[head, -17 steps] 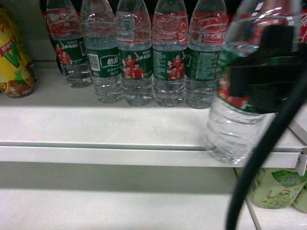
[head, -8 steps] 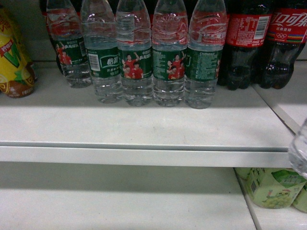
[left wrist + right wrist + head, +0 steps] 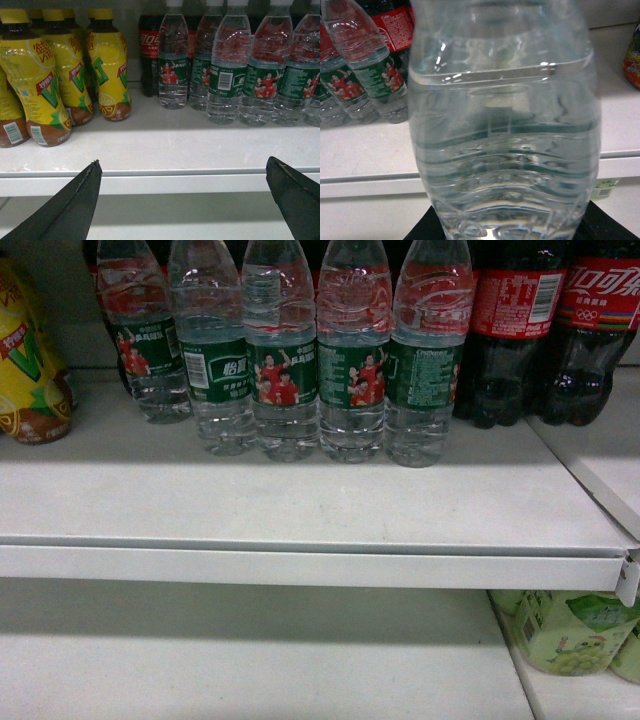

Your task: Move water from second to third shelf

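I judge the carry step in hand: my right tool [image 3: 507,227] grips the water [image 3: 505,130], clear of the shelf [image 3: 365,150]. Next, lower it onto the shelf below. My left tool [image 3: 185,200] hangs wide, empty. Cola bottles [image 3: 520,330] show white Chinese lettering; yellow bottles [image 3: 107,65] show a green "V".

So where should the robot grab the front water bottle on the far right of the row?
Probably around the green label band of the rightmost water bottle, coming straight in from the open shelf front. It stands upright, a neighbour crowds its left and a cola bottle its right.
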Robot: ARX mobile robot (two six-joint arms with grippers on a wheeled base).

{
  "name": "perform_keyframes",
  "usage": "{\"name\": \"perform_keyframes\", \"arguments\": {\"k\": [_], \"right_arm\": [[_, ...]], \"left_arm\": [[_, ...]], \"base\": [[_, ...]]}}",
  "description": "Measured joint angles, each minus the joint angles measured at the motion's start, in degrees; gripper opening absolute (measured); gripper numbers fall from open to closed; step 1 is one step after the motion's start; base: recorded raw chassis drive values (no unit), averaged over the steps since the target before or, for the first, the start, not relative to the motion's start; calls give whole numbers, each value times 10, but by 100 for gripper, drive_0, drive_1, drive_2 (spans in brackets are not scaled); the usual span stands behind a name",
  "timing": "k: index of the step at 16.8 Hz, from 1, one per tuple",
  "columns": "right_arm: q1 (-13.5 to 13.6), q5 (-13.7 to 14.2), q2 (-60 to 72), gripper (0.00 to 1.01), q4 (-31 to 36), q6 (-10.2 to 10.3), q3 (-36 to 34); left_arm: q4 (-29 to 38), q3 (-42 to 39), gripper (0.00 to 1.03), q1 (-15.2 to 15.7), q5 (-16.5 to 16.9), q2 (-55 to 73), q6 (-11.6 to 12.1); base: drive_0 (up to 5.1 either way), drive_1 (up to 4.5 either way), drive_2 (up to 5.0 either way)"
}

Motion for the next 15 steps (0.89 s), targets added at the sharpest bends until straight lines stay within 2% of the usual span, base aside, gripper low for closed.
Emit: {"name": "perform_keyframes", "arguments": {"k": [2, 4, 8, 15], "right_arm": [[-20, -20, -19, 39, -16, -1, -8], [-35, -27, -26, 39, -23, -2, -9], [-47, -42, -29, 39, -28, -3, -9], [-49, -42, -29, 39, -28, -3, -9]], "left_arm": [[0, 0, 98, 0, 0, 0, 0], [0, 0, 98, 0, 0, 0, 0], [0, 0, 98, 0, 0, 0, 0], [0, 0, 98, 0, 0, 0, 0]], "base": [[0, 0, 0], [0, 0, 0], [0, 0, 0], [0, 0, 0]]}}
